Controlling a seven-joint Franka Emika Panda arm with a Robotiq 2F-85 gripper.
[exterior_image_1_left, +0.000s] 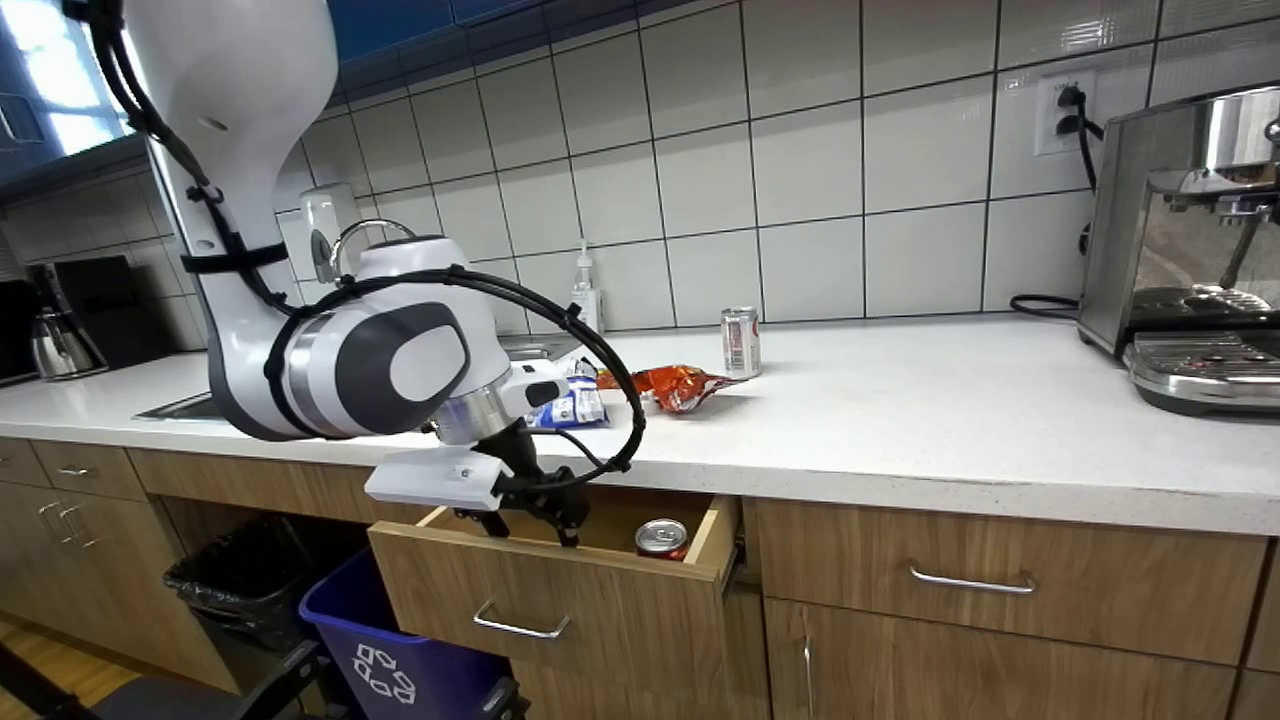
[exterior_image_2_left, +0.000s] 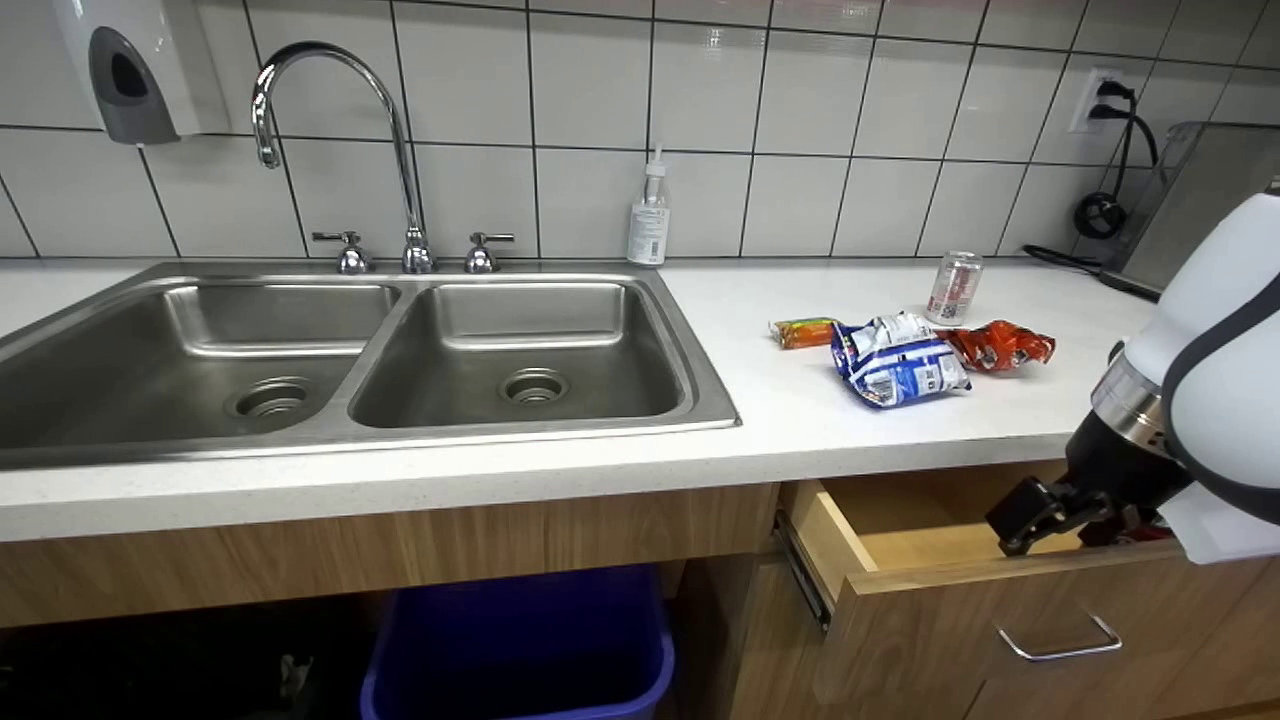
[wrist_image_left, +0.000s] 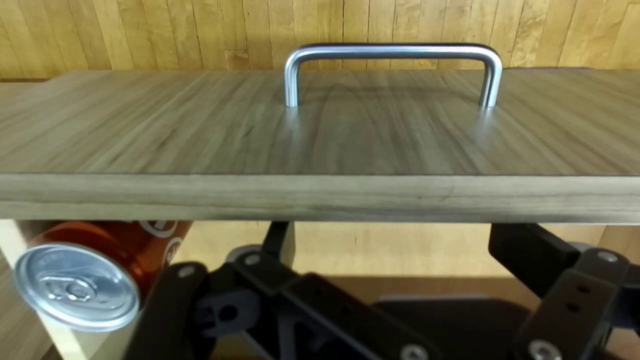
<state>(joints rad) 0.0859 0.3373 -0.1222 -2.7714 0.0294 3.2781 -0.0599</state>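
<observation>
My gripper (exterior_image_1_left: 532, 533) is open, with its two black fingers spread wide and nothing between them. It reaches down into a pulled-out wooden drawer (exterior_image_1_left: 590, 610), just behind the front panel. In the wrist view the gripper (wrist_image_left: 392, 242) sits at the panel's top edge (wrist_image_left: 320, 197), which hides the fingertips; I cannot tell whether they touch the panel. A red can with a silver top (exterior_image_1_left: 662, 538) stands in the drawer beside the gripper, apart from the fingers; it also shows in the wrist view (wrist_image_left: 77, 286). The drawer's metal handle (wrist_image_left: 392, 50) is on the panel's outer face.
The white countertop (exterior_image_1_left: 950, 420) overhangs the drawer. On it are a silver can (exterior_image_2_left: 954, 288), a red crumpled bag (exterior_image_2_left: 1000, 347), a blue-and-white bag (exterior_image_2_left: 900, 365) and an orange packet (exterior_image_2_left: 803, 333). A sink (exterior_image_2_left: 545, 435), a blue bin (exterior_image_2_left: 520, 640) and a coffee machine (exterior_image_1_left: 1200, 385) are nearby.
</observation>
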